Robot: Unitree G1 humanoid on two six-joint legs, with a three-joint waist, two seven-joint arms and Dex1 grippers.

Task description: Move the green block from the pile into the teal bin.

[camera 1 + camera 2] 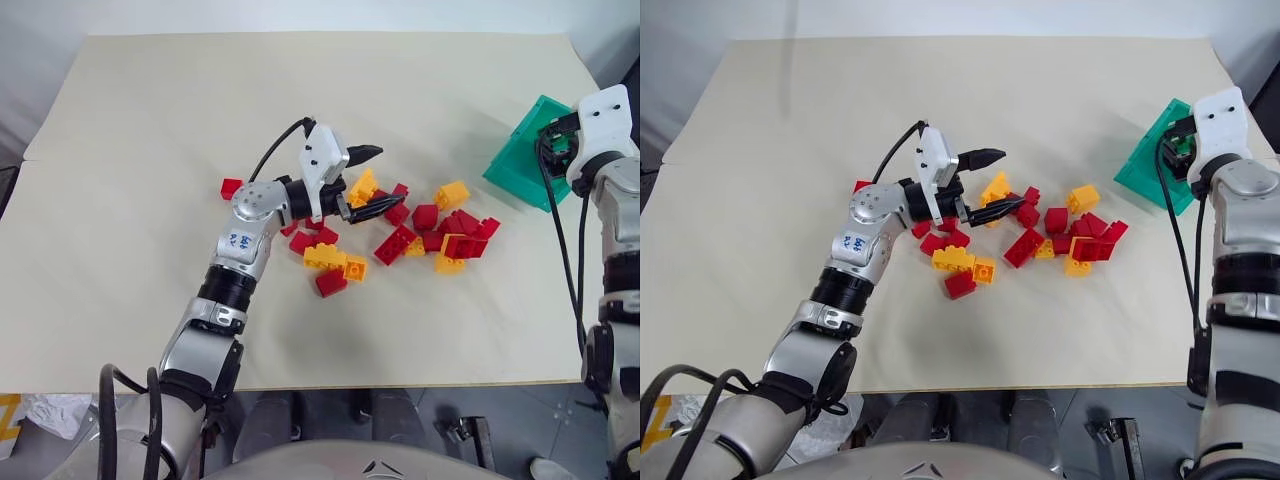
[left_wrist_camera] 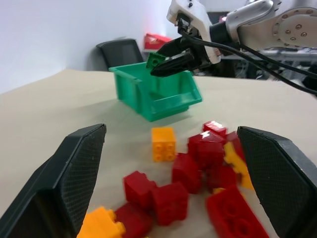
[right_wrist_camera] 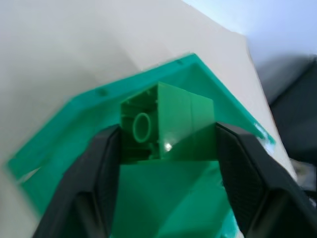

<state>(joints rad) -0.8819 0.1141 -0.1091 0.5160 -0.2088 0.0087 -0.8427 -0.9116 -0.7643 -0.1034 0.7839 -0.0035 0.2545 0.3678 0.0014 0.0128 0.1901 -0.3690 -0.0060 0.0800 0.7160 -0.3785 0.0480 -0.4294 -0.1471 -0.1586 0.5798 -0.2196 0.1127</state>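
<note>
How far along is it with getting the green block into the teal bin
Done: the green block is out of the pile, where red and yellow-orange bricks lie on the table. In hand: the right gripper has the block between its fingers, over the teal bin. Left: dropping it in; it is not yet inside. The left gripper hangs open by the pile, holding nothing.

The left arm reaches from the lower left toward frame centre, its left gripper (image 1: 368,180) level with fingers spread apart and empty. The right arm rises along the right edge; the right gripper (image 3: 166,144) clamps the green block (image 3: 171,124) between both fingers.
</note>
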